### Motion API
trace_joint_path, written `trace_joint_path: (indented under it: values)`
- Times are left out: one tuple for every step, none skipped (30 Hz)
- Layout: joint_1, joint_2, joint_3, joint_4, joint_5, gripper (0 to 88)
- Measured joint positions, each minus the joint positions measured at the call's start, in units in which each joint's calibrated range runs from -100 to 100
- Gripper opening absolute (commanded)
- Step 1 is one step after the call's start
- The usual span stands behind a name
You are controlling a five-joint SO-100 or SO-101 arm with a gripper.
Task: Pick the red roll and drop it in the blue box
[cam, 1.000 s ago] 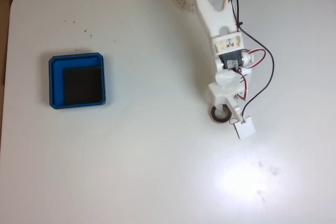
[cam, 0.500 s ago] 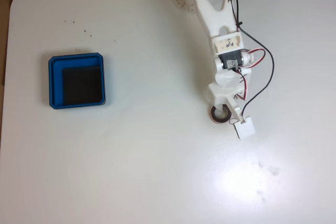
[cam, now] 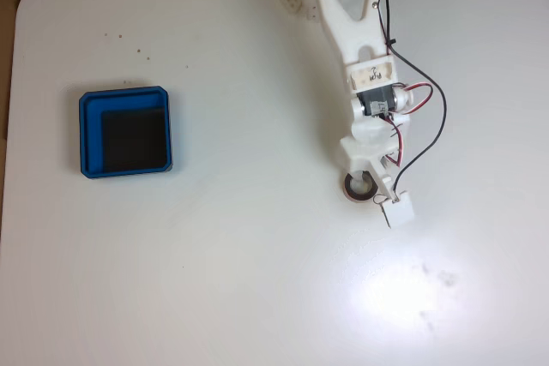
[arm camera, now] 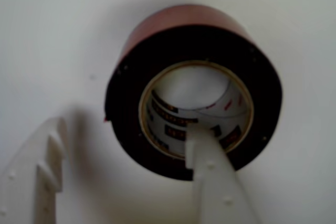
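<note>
Jaws apart, one finger (arm camera: 210,177) inside the core of the red tape roll (arm camera: 157,77) on the desk (cam: 257,280), other outside; closing off-centre may tip it, far from the blue tray (cam: 125,131).

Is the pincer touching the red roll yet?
Cannot tell. In the wrist view one finger pokes into the red roll's hole, the other sits outside with a gap; contact isn't plain.
</note>
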State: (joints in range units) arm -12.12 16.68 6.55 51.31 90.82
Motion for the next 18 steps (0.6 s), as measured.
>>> trace_joint_path:
  values:
    - [0.0,0.68,0.0,0.0,0.0,20.8]
    - [0.0,1.19,-0.27,0.0,0.0,20.8]
    - [0.0,1.69,-0.81,0.0,0.0,20.8]
    - [0.0,2.03,-1.7,0.0,0.0,20.8]
    - [0.0,2.46,-2.6,0.0,0.0,20.8]
    - [0.0,2.88,-3.5,0.0,0.0,20.8]
    - [0.0,3.22,-4.13,0.0,0.0,20.8]
    - [0.0,3.64,-4.57,0.0,0.0,20.8]
    - [0.0,3.81,-4.84,0.0,0.0,20.8]
    - [0.0,3.9,-4.84,0.0,-0.08,20.8]
    - [0.0,3.9,-4.84,0.0,-0.17,20.8]
    - [0.0,3.9,-4.84,0.0,-0.25,20.8]
    - [0.0,3.9,-4.84,0.0,-0.25,20.8]
    - [0.0,3.9,-4.84,0.0,-0.25,20.8]
    - [0.0,3.9,-4.84,0.0,-0.25,20.8]
    - [0.0,3.9,-4.84,0.0,-0.25,20.8]
    - [0.0,3.9,-4.84,0.0,-0.25,20.8]
    - [0.0,3.9,-4.84,0.0,-0.25,20.8]
